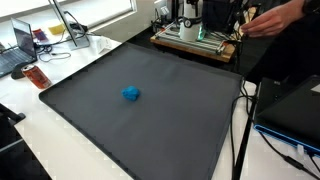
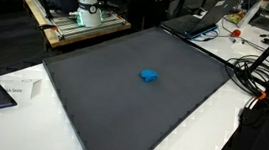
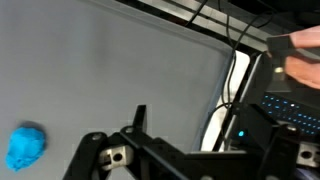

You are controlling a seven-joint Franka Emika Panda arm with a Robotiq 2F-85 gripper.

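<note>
Blue lump point(image 3: 27, 147) well apart from open jaws.

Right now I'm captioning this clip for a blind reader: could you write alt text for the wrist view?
The open gripper shows at the bottom edge above a dark grey mat, holding nothing. A small blue object lies on the mat at lower left, apart from the fingers. To the right are black cables and a laptop keyboard.

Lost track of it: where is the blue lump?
The blue lump lies near the middle of the dark mat in both exterior views, lower left in the wrist view.
</note>
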